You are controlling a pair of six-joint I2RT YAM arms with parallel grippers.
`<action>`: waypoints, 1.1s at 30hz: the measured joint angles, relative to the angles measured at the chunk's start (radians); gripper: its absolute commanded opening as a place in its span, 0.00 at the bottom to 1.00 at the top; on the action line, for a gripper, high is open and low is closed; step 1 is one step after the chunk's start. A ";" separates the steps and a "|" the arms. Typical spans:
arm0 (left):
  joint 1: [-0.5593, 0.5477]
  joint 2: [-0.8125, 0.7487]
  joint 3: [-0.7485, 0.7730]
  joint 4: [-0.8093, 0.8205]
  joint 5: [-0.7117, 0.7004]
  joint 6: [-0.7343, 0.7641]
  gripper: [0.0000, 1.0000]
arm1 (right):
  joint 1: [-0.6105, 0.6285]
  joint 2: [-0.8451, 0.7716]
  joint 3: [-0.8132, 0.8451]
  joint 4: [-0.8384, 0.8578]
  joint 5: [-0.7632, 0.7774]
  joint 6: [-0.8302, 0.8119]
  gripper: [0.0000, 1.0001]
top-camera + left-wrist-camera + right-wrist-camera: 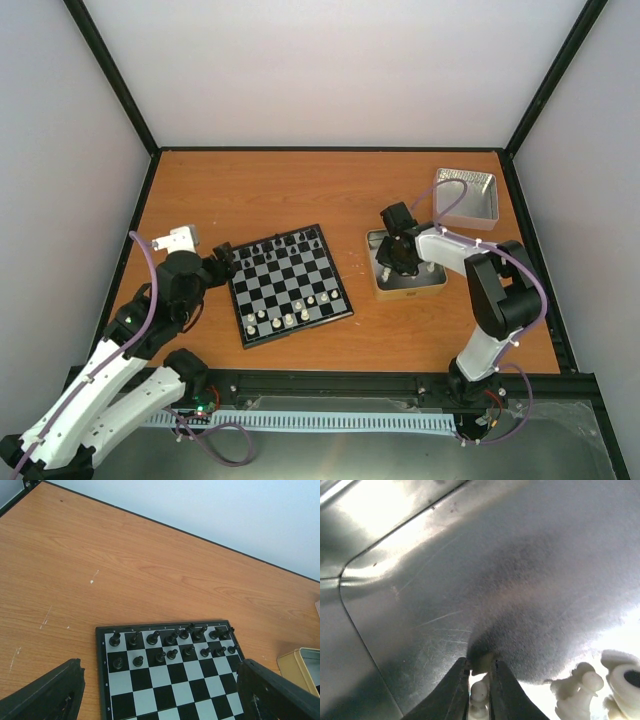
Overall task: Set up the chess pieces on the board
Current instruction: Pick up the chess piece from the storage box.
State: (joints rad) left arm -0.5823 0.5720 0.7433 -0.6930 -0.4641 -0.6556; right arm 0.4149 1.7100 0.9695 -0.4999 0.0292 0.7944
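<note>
While the right gripper [479, 674] sits inside the tin [530, 570], jaws pinched narrow on a cream chess piece [480, 692] | left gripper [222, 262] jaws wide beside the board [290, 290] | advice: lift straight up, clear of neighbouring pieces [580, 682].

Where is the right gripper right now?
The right gripper is on the top view's right side, down inside the open tin right of the board, closed on a white chess piece.

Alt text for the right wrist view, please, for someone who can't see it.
Seen close up, the right gripper pinches a tiny cream-white chess piece inside a silver metal tin. More white pieces lie loose on the tin's floor at the lower right.
</note>
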 measured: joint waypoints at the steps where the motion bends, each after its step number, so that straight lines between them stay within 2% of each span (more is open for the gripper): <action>1: 0.000 0.000 0.000 0.000 0.000 0.000 0.84 | 0.000 0.003 0.003 0.004 0.000 -0.002 0.08; 7: 0.000 0.000 -0.007 0.008 0.020 0.001 0.84 | 0.000 0.006 0.006 0.024 0.004 -0.034 0.03; 12: 0.000 0.001 -0.034 0.061 0.111 0.014 0.85 | 0.000 -0.054 -0.005 0.064 0.002 -0.055 0.03; 17: 0.000 0.019 -0.082 0.182 0.287 0.027 0.87 | 0.002 -0.229 -0.039 0.135 -0.043 -0.052 0.03; 22: 0.000 0.087 -0.119 0.349 0.526 0.025 0.88 | 0.043 -0.356 -0.055 0.232 -0.111 -0.029 0.03; 28: 0.000 0.226 -0.158 0.576 0.776 -0.017 0.80 | 0.209 -0.420 -0.056 0.368 -0.180 0.021 0.04; 33: 0.000 0.288 -0.184 0.703 0.886 -0.045 0.75 | 0.303 -0.425 -0.056 0.475 -0.232 0.077 0.05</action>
State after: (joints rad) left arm -0.5823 0.8600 0.5591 0.0105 0.4221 -0.7010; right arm 0.7177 1.2854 0.9131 -0.0250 -0.2031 0.8719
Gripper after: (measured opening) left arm 0.784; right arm 0.073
